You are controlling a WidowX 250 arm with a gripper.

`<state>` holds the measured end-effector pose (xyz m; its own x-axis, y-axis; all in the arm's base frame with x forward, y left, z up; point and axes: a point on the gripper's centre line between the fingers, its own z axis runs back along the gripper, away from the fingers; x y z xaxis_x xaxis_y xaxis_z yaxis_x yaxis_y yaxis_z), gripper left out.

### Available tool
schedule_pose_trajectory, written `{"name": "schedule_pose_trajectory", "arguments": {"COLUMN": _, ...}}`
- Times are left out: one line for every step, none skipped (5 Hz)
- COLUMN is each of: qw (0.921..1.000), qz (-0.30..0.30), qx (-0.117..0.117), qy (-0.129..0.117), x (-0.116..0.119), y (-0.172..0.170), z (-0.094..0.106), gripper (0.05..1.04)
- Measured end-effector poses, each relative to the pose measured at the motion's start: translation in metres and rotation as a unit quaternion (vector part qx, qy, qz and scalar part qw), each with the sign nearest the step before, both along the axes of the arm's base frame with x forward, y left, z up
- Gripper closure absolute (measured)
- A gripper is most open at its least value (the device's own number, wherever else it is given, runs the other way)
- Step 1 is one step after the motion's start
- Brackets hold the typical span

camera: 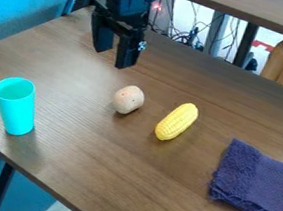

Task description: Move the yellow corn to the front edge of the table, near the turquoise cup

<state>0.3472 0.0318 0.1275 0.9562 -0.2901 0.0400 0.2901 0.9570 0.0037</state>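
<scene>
Hanging: gripper (113,58), fingers (127,52) apart | nearest: potato (128,99) | table (139,178): corn (177,122), cup (16,108), cloth (259,183)

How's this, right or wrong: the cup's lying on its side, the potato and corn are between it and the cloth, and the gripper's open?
Wrong on the cup: the camera view shows it standing upright. The potato and corn are indeed between it and the cloth, and the gripper is open.
</scene>
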Motion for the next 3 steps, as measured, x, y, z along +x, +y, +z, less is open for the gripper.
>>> {"name": "schedule_pose_trajectory", "arguments": {"qw": 0.9998, "qz": 0.001, "qx": -0.002, "qy": 0.018, "x": -0.002, "y": -0.001, "z": -0.012, "gripper": 0.085}}
{"name": "schedule_pose_trajectory", "arguments": {"qw": 0.9995, "qz": 0.027, "qx": -0.016, "qy": 0.011, "x": -0.002, "y": -0.014, "z": -0.02, "gripper": 0.085}}
{"name": "schedule_pose_trajectory", "arguments": {"qw": 0.9995, "qz": 0.021, "qx": -0.022, "qy": 0.008, "x": 0.001, "y": -0.039, "z": -0.018, "gripper": 0.085}}
